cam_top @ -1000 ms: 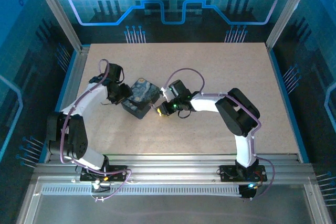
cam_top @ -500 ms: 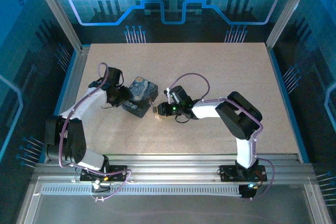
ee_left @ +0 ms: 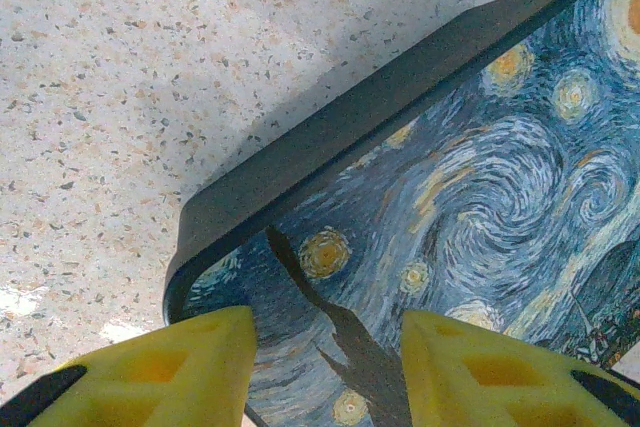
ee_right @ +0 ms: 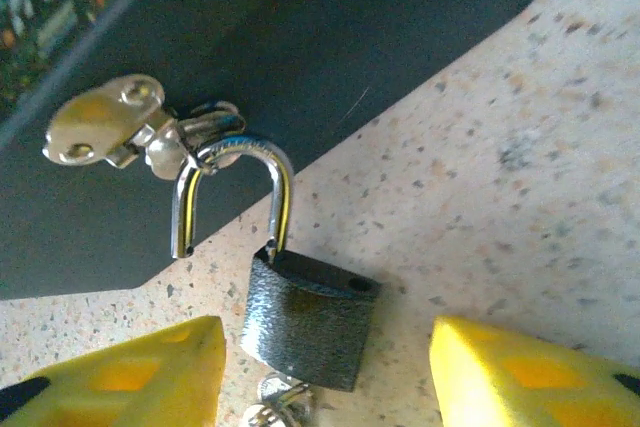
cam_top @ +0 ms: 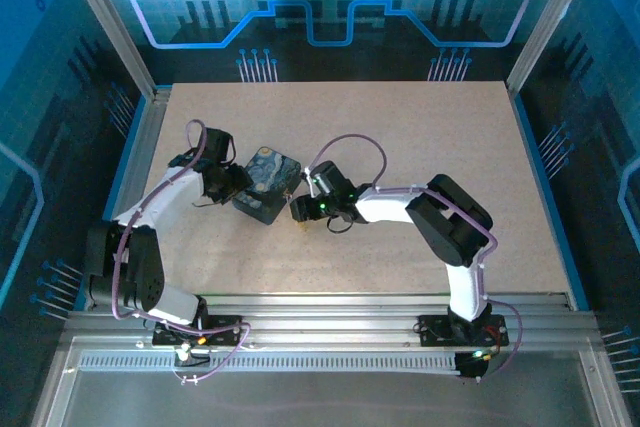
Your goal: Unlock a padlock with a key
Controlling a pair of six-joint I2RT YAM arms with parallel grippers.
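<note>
Two grippers of mine meet at the box (cam_top: 272, 175), which sits on the bench (cam_top: 430, 137) left of its centre, nearer the left edge than the right. My left gripper (ee_left: 325, 347) is at the box's left side, its yellow fingers (ee_left: 150, 367) apart over a corner of the swirl-patterned lid; whether they press on it I cannot tell. At the box's right side the padlock (ee_right: 310, 317) lies on the bench, its shackle hooked through the metal hasp (ee_right: 100, 127) and sprung: one leg is free of the body, the other seated. A silvery bit of the key (ee_right: 272, 402) shows at the body's end opposite the shackle. My right gripper (ee_right: 325, 347) stands apart around the padlock, a gap on each side.
</note>
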